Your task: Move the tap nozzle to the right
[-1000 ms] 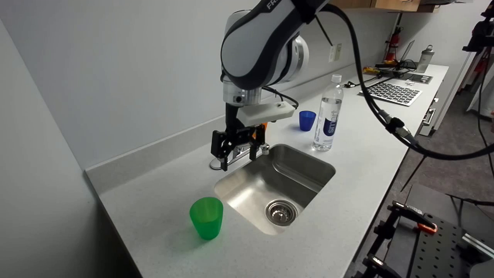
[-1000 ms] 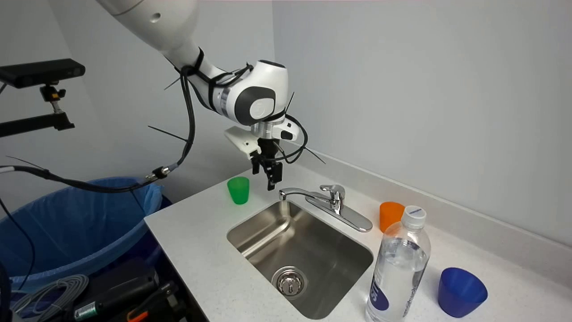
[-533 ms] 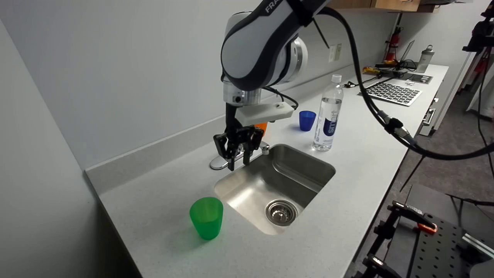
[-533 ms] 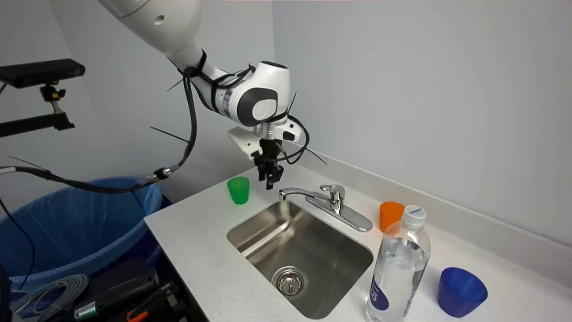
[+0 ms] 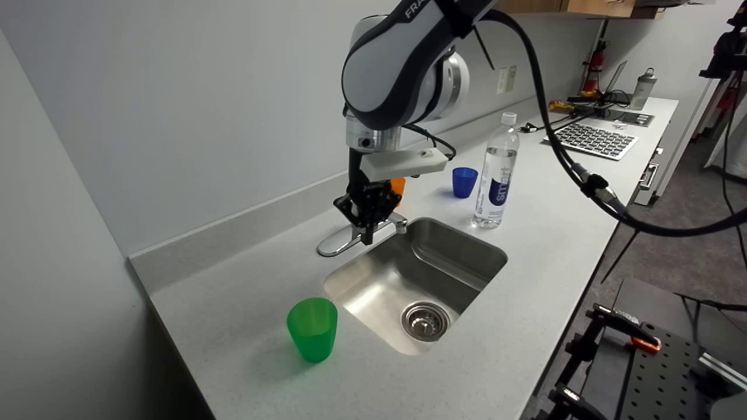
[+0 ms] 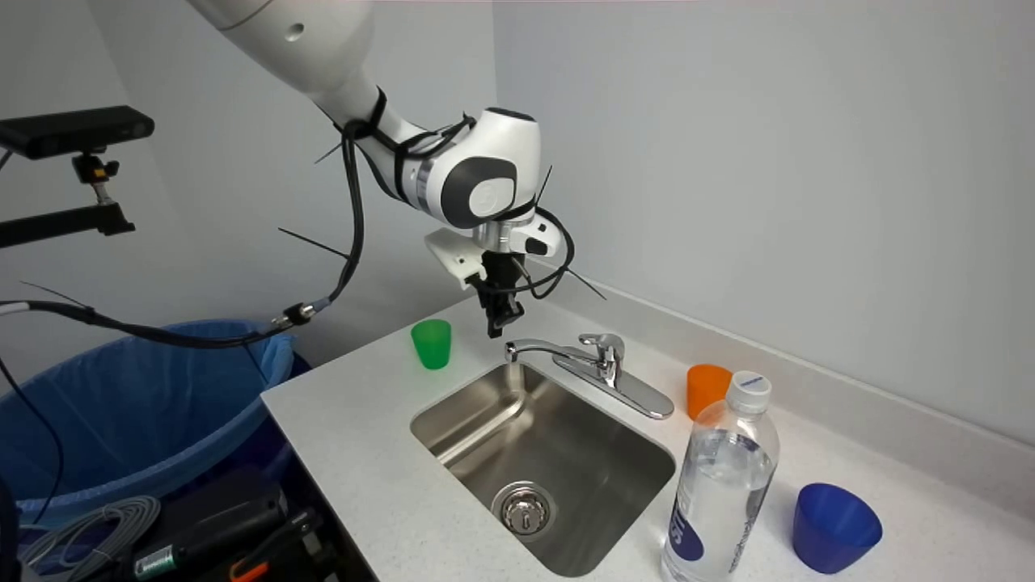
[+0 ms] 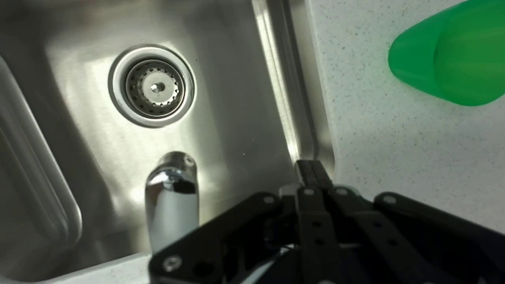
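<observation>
Tap nozzle [image 7: 172, 213]: in the wrist view it juts over the steel sink [image 7: 236, 98] toward twelve o'clock, with the strainer drain [image 7: 152, 86] beyond its end, at half past eleven.
Chrome lever tap [image 6: 608, 356]: in an exterior view it stands at one o'clock of the sink and carries the nozzle out toward nine o'clock.
Turn to the right: judged not yet made; the nozzle seems turned to neither of the sink's sides.
Done: only the approach, it appears, with the fingers [image 7: 304, 173] near the nozzle's end.
To do: probably meeting the nozzle's flank and pushing it round. Whose right is meant is not certain; given where the fingers stand, the push likely heads for the smart-labelled water bottle [image 6: 720, 501], at four o'clock of the nozzle in an exterior view.
Finger gap: none visible; the two lie clenched side by side, gripping nothing.
Finger contact: none shows. In the wrist view the tips sit at three o'clock of the nozzle's end, with bare steel between; in an exterior view the nozzle [image 5: 400, 224] passes partly behind them, so depth cannot be told there.
Green cup [image 7: 465, 59]: on the speckled worktop [image 7: 394, 157], at two o'clock of the fingertips in the wrist view.
</observation>
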Motion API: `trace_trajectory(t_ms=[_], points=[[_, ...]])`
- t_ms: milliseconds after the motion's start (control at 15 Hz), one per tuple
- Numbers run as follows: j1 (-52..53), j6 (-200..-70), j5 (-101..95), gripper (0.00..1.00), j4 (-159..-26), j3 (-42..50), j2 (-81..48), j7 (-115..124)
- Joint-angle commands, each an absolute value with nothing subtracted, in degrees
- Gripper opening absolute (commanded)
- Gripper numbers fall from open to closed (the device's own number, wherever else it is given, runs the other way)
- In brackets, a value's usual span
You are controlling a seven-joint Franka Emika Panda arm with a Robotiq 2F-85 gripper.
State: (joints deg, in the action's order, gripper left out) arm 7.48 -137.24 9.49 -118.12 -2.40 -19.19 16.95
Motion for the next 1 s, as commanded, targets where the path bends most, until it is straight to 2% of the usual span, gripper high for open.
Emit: trace_trajectory(t_ms=[0, 933], points=[[6.71, -138.37, 9.29, 0.00, -117.97, -1.65, -18.85, 18.33], [0.51, -136.04, 7.85, 0.00, -119.63, 4.23, -16.65, 15.17]])
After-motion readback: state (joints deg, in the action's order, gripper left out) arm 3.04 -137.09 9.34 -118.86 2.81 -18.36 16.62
